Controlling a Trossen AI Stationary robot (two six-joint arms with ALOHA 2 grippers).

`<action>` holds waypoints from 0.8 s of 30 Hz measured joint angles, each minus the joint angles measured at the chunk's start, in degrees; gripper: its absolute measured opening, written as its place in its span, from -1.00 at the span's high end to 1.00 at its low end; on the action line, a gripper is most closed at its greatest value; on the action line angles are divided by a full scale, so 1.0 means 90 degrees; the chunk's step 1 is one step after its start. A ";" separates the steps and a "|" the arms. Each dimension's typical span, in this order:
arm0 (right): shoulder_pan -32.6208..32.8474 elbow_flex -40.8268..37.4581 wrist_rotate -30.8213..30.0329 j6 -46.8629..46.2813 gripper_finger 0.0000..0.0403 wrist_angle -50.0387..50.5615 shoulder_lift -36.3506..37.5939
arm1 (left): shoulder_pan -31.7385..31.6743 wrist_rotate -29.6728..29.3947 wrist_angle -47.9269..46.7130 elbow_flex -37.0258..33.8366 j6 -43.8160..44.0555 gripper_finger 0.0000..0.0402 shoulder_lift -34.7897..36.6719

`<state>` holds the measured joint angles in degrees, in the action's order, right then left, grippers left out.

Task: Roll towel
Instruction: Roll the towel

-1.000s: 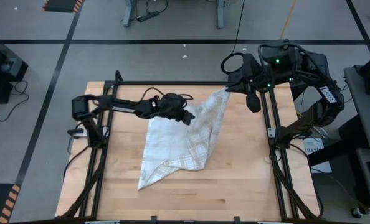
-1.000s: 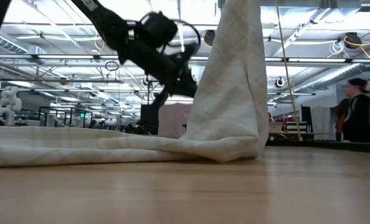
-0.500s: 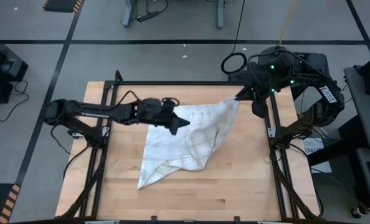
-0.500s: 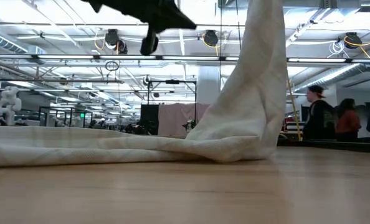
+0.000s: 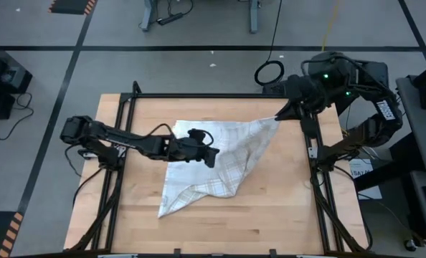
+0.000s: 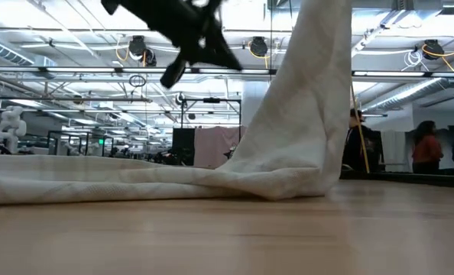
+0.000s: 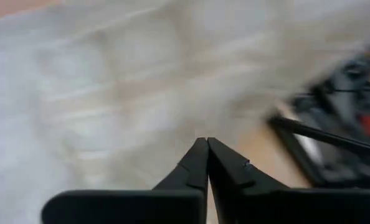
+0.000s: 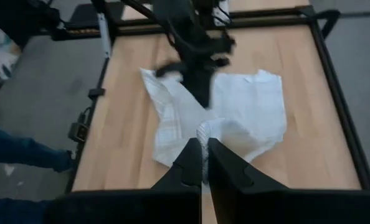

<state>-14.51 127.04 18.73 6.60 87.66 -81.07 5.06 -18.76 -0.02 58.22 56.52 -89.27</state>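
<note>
One towel [image 5: 216, 161] lies on the wooden desk [image 5: 285, 215], and two arms work over it, one on each side. The towel is white with a faint grid check. Most of it rests crumpled on the middle of the desk, with a point trailing toward the near left part of the board, while one corner is drawn up and out toward the far right edge.

That raised corner is pinched in the right gripper [image 5: 277, 116], whose fingers [image 8: 191, 163] are closed on the cloth; in the right wrist view the fabric bunches right at the two fingertips, and the rest of the towel spreads on the desk below. In the low view the lifted part stands as a tall white column [image 6: 311, 84] rising out of the top of the picture, with the remainder lying in a flat fold along the board to the left.

The left gripper [image 5: 211, 159] hangs over the left part of the towel, above the cloth. Its fingers [image 7: 200, 163] are pressed together with nothing between them; in the left wrist view the pale checked fabric fills the space beyond the tips. In the low view this arm [image 6: 189, 30] shows clear of the desk, high above the flat fold.

Three people [image 6: 429, 153] stand in the room far beyond the desk.
</note>
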 joint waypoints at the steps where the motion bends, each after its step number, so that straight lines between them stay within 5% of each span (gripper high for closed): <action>1: 0.0000 0.0000 0.0046 0.0002 0.99 -0.0007 0.0028 | -0.0061 -0.0149 -0.0055 0.0000 -0.0036 0.85 -0.0114; 6: -0.0001 0.0000 0.0091 0.0087 0.99 0.0002 0.0167 | -0.0555 -0.0296 0.0316 0.0000 -0.0924 0.48 -0.0624; 12: -0.0001 0.0002 0.0074 0.0303 0.99 0.0002 0.0158 | -0.1131 0.0503 0.1995 -0.0001 -0.2544 0.03 -0.1225; 15: -0.0001 0.0002 0.0074 0.0346 0.99 0.0002 0.0148 | -0.1250 0.0870 0.2557 0.0328 -0.3588 -0.04 -0.1247; 24: -0.0001 0.0002 0.0071 0.0682 0.99 0.0012 0.0145 | -0.1721 0.2845 0.1487 0.1726 -0.5400 -0.04 -0.1417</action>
<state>-14.52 127.07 19.38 12.74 87.77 -79.77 -10.43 6.85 13.37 73.75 7.92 -102.02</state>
